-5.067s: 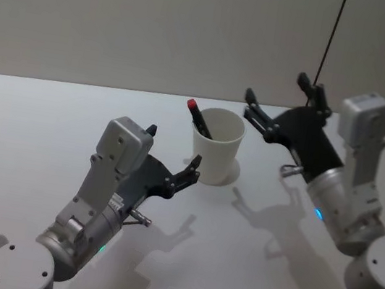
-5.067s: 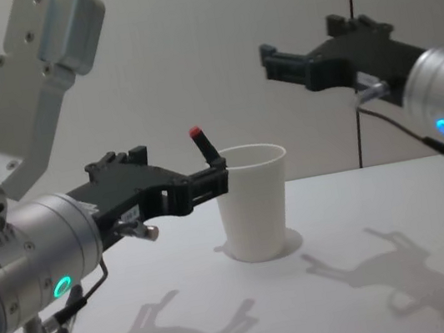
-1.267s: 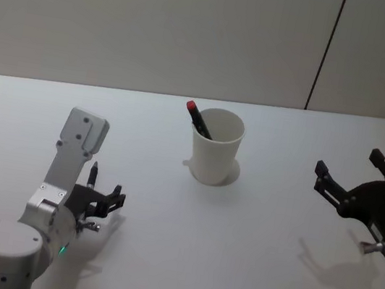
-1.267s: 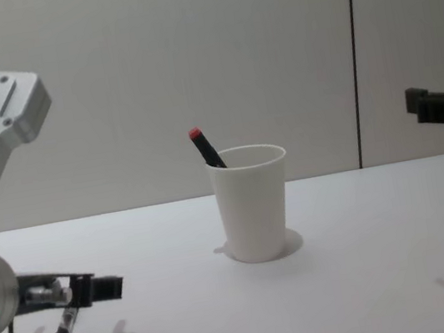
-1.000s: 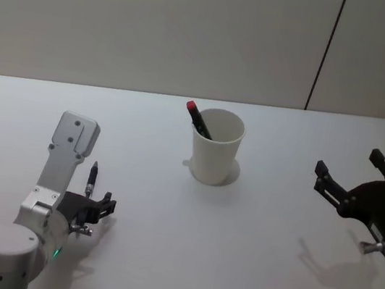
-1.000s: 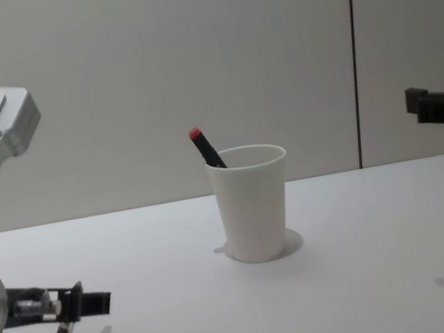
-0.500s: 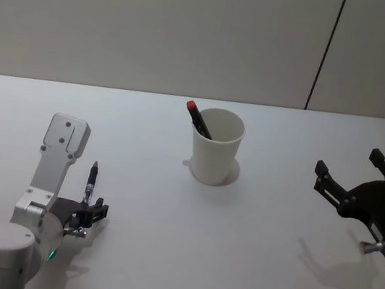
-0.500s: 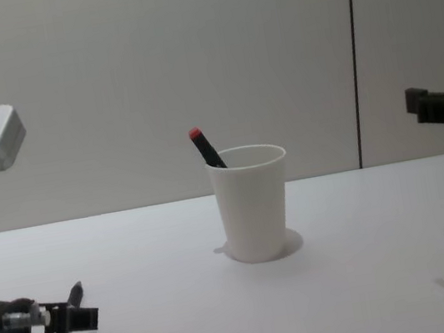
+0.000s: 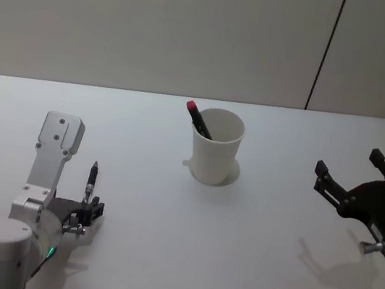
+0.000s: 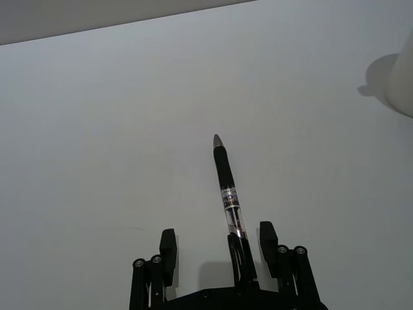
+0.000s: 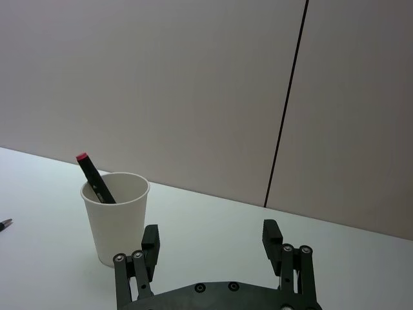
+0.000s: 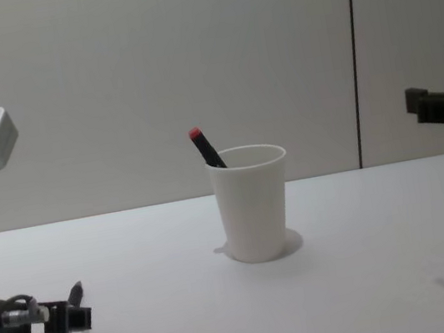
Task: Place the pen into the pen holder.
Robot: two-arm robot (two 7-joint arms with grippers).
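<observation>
White paper, plain and tapered, made up the pen holder (image 9: 215, 148), and I saw it standing upright about midway along the desk (image 9: 181, 260), nearer the far edge than the near one. A slim black marker was in it, leaning against the rim on the robot's left side, its red end poking up above the rim. Both grippers were well apart from it. I had the left gripper (image 9: 87, 216) low over the desk toward the near left corner, and its wrist view showed me both fingers (image 10: 168, 244) spread wide with nothing pinched. The pen, thin and black with a metal tip (image 10: 226, 181), ran forward out of the gap between those fingers, touching neither; whether it rested on the desk I could not tell. I read the right gripper (image 9: 349, 163) as hanging above the right side of the desk, clear of the surface, with its shadow (image 9: 325, 255) thrown on the white top below it. Its fingers (image 11: 150, 237) were spread apart too and gripped nothing, and from that wrist I looked across at the cup with the marker standing in it. Behind the desk was a grey wall (image 9: 159, 29) with one dark vertical seam (image 9: 325, 52).
</observation>
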